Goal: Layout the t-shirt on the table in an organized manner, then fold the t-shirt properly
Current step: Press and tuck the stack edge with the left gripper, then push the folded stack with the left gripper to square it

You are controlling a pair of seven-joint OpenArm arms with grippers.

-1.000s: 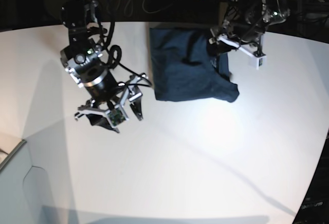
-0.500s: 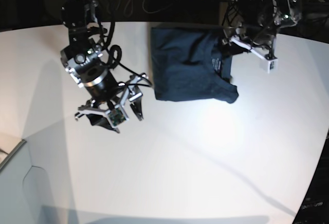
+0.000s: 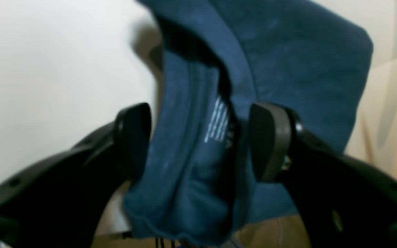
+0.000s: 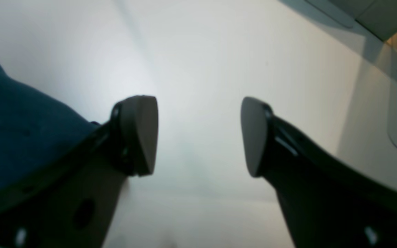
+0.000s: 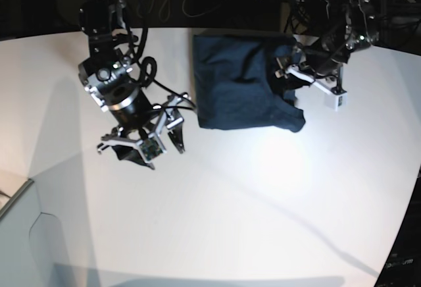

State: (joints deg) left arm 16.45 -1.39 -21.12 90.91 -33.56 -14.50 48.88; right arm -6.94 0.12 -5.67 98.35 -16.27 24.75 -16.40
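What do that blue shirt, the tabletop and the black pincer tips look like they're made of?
The t-shirt looks like soft knit cotton: matte, slightly fuzzy, bunching into folds. The table seems a smooth matte white board, laminate or painted; it shows only a soft glare. The left gripper has fingertips that look like dull black plastic or rubber, which one is unclear.

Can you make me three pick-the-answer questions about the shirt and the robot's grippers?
1. Where does the shirt lie on the table?
A. near the far edge
B. at the near edge
C. on the floor

2. What colour is the shirt?
A. red
B. dark blue
C. yellow

3. What is between the fingers of the right gripper?
A. a sleeve
B. a cup
C. nothing

Answers: 1 A, the base view shows it up by the table's far edge. 2 B, both wrist views show dark blue cloth. 3 C, the right wrist view shows only bare table in the gap, while cloth sits inside the left gripper.
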